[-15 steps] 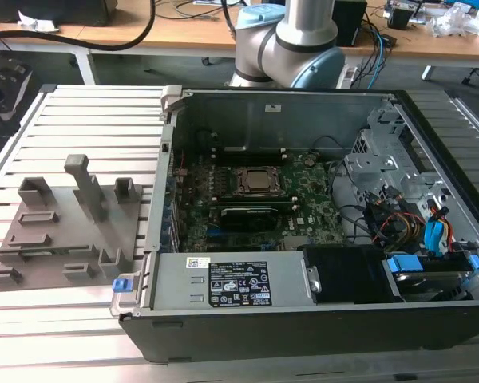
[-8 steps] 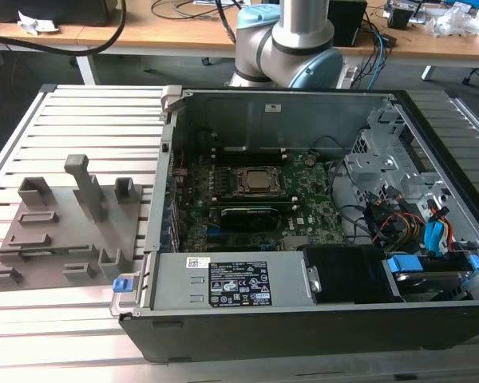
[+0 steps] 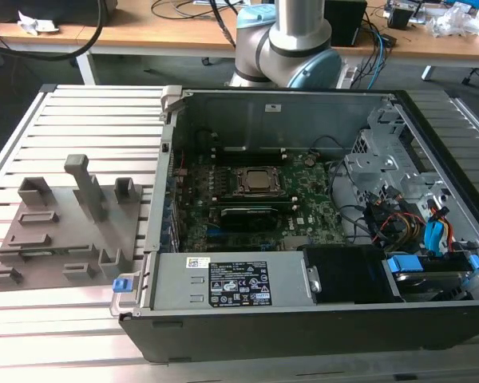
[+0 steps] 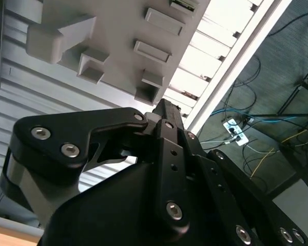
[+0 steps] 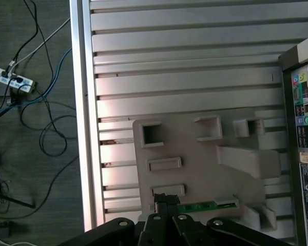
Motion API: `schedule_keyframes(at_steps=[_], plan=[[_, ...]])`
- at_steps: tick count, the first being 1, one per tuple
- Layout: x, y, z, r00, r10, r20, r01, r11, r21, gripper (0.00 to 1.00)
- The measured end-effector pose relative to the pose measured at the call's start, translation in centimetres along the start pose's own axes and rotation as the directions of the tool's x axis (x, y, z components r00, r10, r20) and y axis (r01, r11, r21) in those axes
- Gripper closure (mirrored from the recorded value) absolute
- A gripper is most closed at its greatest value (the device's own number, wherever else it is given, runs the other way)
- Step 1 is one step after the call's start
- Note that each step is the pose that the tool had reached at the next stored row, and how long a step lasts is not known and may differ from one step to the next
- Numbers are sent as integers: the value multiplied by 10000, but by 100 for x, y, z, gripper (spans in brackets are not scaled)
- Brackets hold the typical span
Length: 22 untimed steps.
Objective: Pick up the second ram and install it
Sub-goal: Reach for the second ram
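Gripper: the gripper point(image 5: 166, 201) is closest to the lens in both wrist views. Its black linkage bars converge on a single narrow tip.
Tool state: the jaws look pressed together, and nothing is visibly held between them.
Second ram: the second ram point(image 5: 203, 206) is a thin green stick seated in a slot along one edge of the fixture plate point(image 5: 195, 164). It has not been lifted.
Fixture plate: the grey plate carries upright blocks and empty pockets. It rests on the slatted table point(image 5: 185, 51), between the table edge next to the floor and the computer case point(image 5: 303, 102).
Ram axis: the stick's long side runs along the slats and square to that table edge, so one end points at the case.
Key relation: in the first wrist view the tip covers the ram end that is farther from the case, and the rest of the stick runs on toward the case. I cannot tell how high the tip is above the stick or whether it touches. The jaws seem to close along the same line as the stick's length rather than across its thin faces.
Case: in the exterior view the case is open, with the motherboard point(image 3: 303, 199) exposed. It stands on the table to the exterior view's right of the plate.
Progress: by my reading the pick has not been made.
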State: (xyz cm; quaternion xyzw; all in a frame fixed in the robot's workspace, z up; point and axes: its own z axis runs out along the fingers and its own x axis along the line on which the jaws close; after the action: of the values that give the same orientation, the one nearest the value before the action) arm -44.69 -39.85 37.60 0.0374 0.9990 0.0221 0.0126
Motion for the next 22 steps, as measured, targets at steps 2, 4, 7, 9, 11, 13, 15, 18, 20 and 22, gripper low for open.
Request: schedule_keyframes(at_steps=[2, 4, 7, 9, 11, 13, 15, 18, 20, 22], plan=[[101, -8, 8, 10000, 0, 0, 0, 10000, 0, 89], [144, -11, 13, 10000, 0, -1, 0, 10000, 1, 89], [157, -13, 15, 10000, -1, 0, 1, 10000, 0, 89], [159, -20, 15, 10000, 0, -1, 0, 10000, 0, 89], [89, -65, 30, 10000, 2, -17, -2, 10000, 2, 89], [-92, -94, 52, 10000, 3, -78, -3, 10000, 5, 89], [-196, -116, 74, 9999, 5, -114, -5, 10000, 8, 89], [-290, -196, 112, 9999, 6, -134, -6, 10000, 11, 89], [-331, -238, 152, 9999, 6, -140, -5, 10000, 15, 89], [-351, -258, 181, 9999, 6, -141, -5, 10000, 22, 89]])
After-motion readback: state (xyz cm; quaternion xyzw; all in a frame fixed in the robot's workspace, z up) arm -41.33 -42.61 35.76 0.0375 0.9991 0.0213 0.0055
